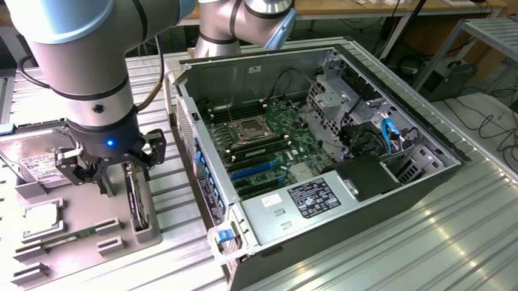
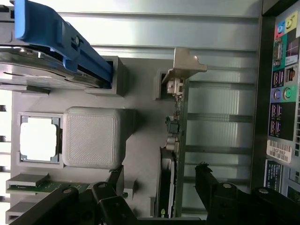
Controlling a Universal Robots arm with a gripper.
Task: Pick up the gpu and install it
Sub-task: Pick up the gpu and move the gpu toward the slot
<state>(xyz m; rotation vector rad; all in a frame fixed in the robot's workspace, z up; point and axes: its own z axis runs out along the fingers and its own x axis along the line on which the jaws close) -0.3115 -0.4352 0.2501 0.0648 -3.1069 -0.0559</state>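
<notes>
Claw (image 1: 113,179) hovers wide open over gpu (image 2: 180,108) (standing on edge) in grey tray (image 1: 81,212) on ribbed metal table (image 1: 421,242); open computer case (image 1: 242,79) sits at the exterior view's right.

open pc case (image 1: 421,130) lies on its side on a ribbed metal table (image 1: 453,242), at the exterior view's right. inside: green mainboard (image 1: 304,145) w/ square cpu socket (image 1: 247,128), blue slots (image 1: 255,171) nearer, power supply (image 1: 301,203) w/ black label at the near end. at the exterior view's left, a grey tray (image 1: 85,257) holds a hard drive (image 1: 33,165) at its far end, a cpu chip (image 1: 42,218) nearer, then a memory stick (image 1: 69,238). wrist view: blue rail (image 2: 61,33) on the drive, grey block (image 2: 91,137) just beside the chip.
</notes>
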